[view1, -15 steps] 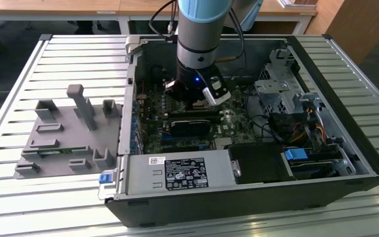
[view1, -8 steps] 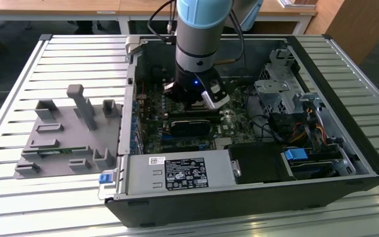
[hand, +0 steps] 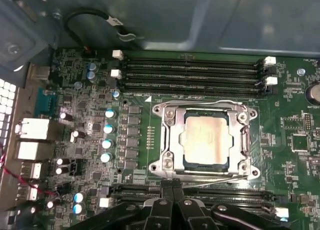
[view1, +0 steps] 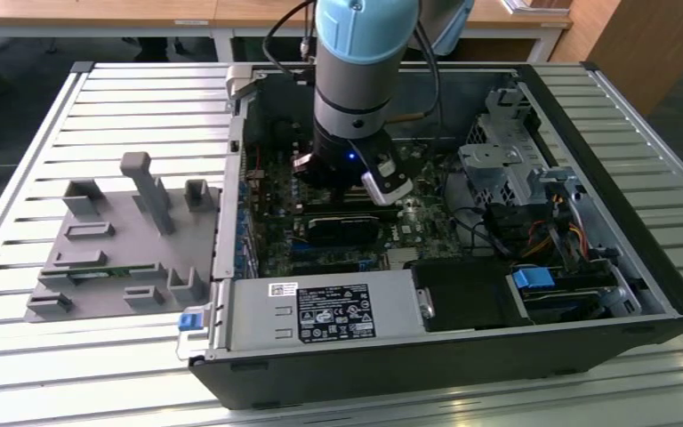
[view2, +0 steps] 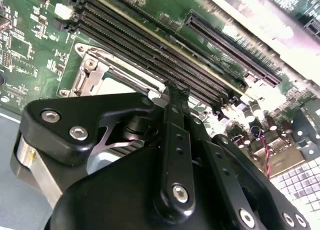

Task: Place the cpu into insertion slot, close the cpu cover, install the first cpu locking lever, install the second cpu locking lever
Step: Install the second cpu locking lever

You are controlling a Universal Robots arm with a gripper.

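Note:
The cpu (hand: 207, 139), silvery-grey and square, lies flat in the insertion slot (hand: 205, 166) on the green board. Over it lies the cpu cover (hand: 171, 140), a silvery frame whose window shows the chip. A thin wire locking lever (hand: 215, 178) runs slantwise along the socket's edge nearest my gripper. My gripper (hand: 173, 184) is shut with nothing between its fingers, its tips right at that lever's end. In the second wrist view the gripper (view2: 172, 88) hangs beside the socket frame (view2: 92, 72). In the exterior view the gripper (view1: 341, 191) is low inside the open computer case.
Long black memory slots (hand: 190, 72) flank the socket on both sides. Capacitors (hand: 107, 135) and a rear port block (hand: 32, 130) stand nearby. A black cable (hand: 90, 17) loops along the case wall. Outside the case, a grey fixture plate (view1: 116, 240) lies at the exterior view's left.

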